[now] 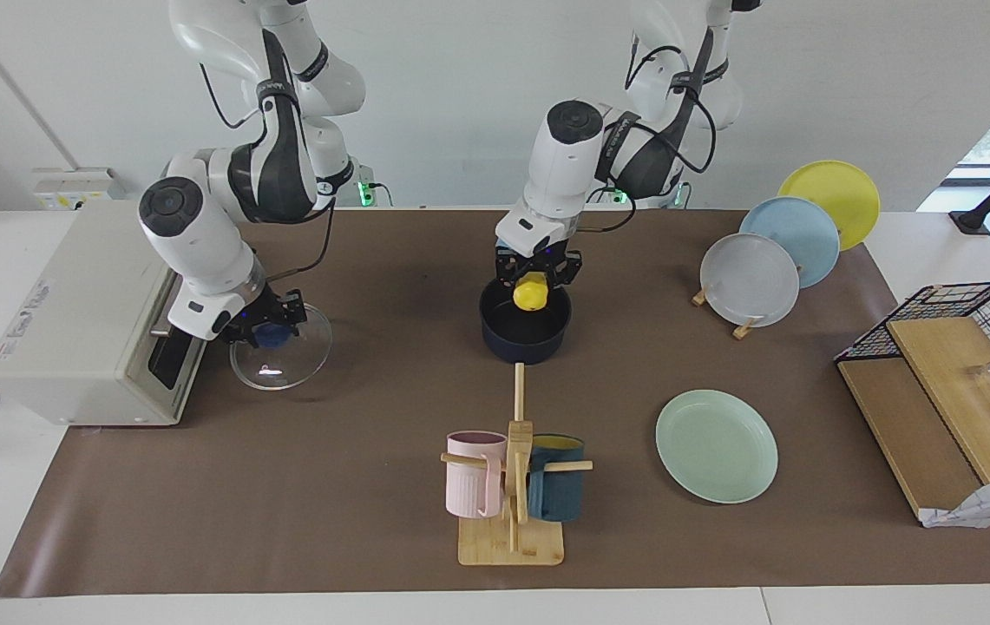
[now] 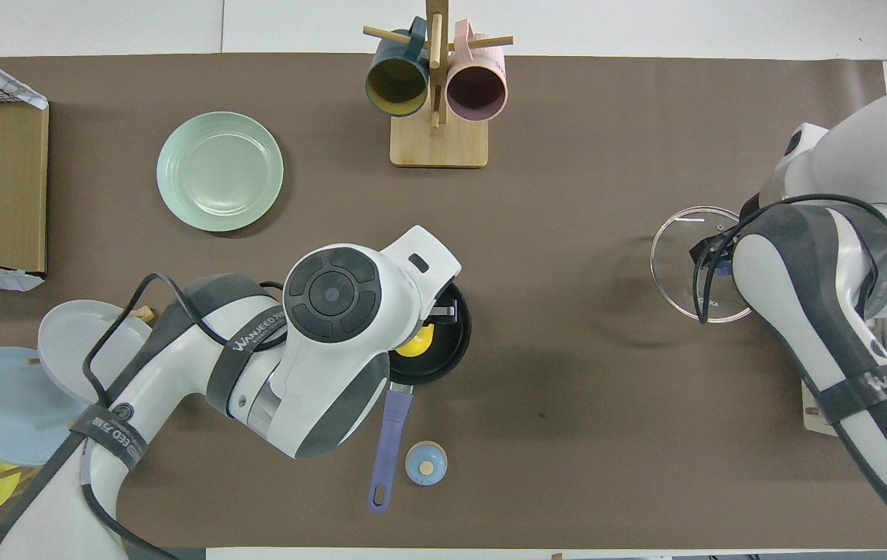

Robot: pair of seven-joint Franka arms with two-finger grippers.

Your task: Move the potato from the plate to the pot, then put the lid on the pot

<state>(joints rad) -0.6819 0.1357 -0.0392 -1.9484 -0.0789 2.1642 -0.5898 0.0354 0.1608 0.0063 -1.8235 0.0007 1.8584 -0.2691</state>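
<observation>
My left gripper is shut on the yellow potato and holds it just over the dark navy pot in the middle of the table. The potato also shows inside the pot's rim in the overhead view, where the arm covers much of the pot. The mint-green plate lies bare toward the left arm's end, also seen from overhead. My right gripper is shut on the blue knob of the glass lid and holds it tilted, a little above the table beside the toaster oven.
A toaster oven stands at the right arm's end. A mug rack stands farther from the robots than the pot. A small bell sits by the pot's handle. Upright plates and a wire basket are at the left arm's end.
</observation>
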